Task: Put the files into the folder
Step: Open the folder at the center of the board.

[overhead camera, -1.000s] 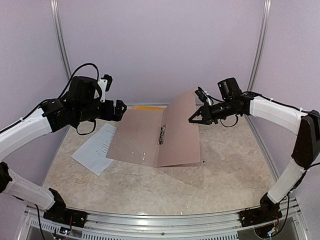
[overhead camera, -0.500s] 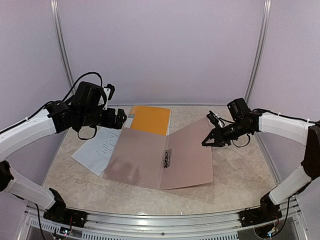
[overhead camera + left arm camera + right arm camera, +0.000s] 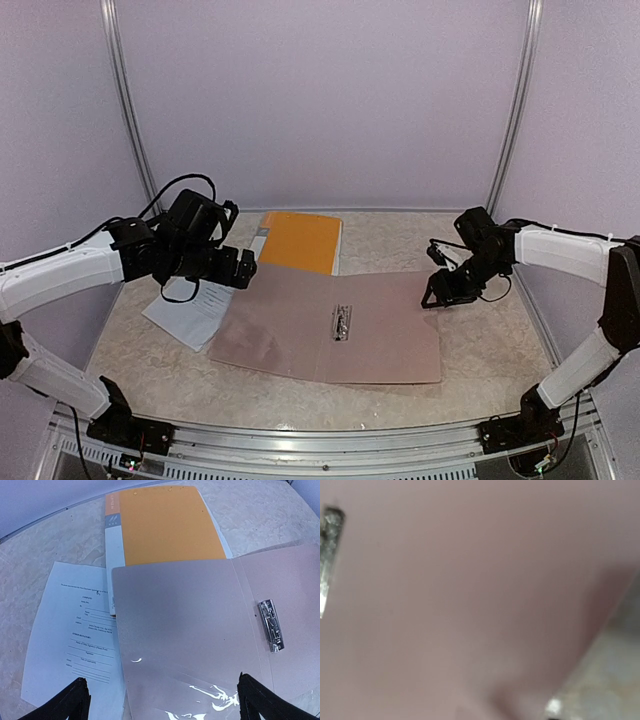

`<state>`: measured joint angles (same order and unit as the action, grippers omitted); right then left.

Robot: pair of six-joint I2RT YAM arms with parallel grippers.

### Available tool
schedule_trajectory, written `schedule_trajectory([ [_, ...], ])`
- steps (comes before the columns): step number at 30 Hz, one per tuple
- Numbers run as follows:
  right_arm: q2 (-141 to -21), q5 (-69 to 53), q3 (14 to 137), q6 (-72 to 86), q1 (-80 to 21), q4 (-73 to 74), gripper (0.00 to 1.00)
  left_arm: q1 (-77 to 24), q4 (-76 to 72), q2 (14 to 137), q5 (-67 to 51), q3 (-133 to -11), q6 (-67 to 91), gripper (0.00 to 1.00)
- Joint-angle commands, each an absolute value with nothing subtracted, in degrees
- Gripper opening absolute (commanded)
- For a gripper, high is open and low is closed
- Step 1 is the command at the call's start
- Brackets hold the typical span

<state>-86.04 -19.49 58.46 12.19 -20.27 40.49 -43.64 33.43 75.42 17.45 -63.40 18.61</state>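
Note:
The taupe folder (image 3: 300, 330) lies open and flat on the table, its metal clip (image 3: 342, 322) on the spine. A white printed file sheet (image 3: 190, 308) lies left of it, one edge tucked under the left cover. My left gripper (image 3: 246, 268) hovers over that cover's far left corner, open wide with nothing between its fingers. In the left wrist view the folder (image 3: 200, 625), the file (image 3: 70, 635) and the clip (image 3: 270, 625) all show. My right gripper (image 3: 436, 296) sits at the right cover's far corner, fingers parted and the cover lying free. The right wrist view is a blur of taupe cover (image 3: 470, 605).
An orange folder (image 3: 302, 240) with a white spine strip lies behind the taupe one, partly under its far edge, and is seen too as the orange folder (image 3: 165, 525) from the left wrist. Purple walls and metal posts (image 3: 128, 100) close the back and sides.
The right cover went from standing tilted to lying flat as my right gripper carried it down and right, then opened. My left arm dropped lower, toward the left cover.

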Motion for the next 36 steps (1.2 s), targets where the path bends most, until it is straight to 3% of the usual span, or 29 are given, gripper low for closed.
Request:
schedule_trajectory([
  [1, -85.97, -13.55, 58.98, 9.94, -19.74, 42.45, 0.65, -44.83, 35.28, 76.65, 17.57, -61.59, 23.29, 0.99],
  [10, -82.71, -13.75, 60.69, 9.19, -22.58, 39.27, 0.69, -45.52, 37.83, 80.07, 19.75, -61.49, 29.43, 0.99],
  [17, -85.52, -17.68, 61.53, 9.97, -31.82, 24.54, 0.7, -37.97, 37.48, 81.72, 13.05, -59.69, 36.72, 0.99],
  [22, -96.25, -18.14, 67.71, 10.08, -39.1, 16.27, 0.7, -32.16, 36.48, 83.51, 10.55, -58.27, 38.89, 0.99],
  [29, -116.49, -12.04, 85.32, 6.56, -46.75, 20.75, 0.7, -23.61, 30.88, 85.51, 0.57, -56.36, 38.66, 0.98],
  [36, -125.16, -8.33, 94.53, 4.99, -48.61, 25.1, 0.65, -21.94, 26.9, 93.64, -6.7, -57.59, 37.92, 0.96],
])
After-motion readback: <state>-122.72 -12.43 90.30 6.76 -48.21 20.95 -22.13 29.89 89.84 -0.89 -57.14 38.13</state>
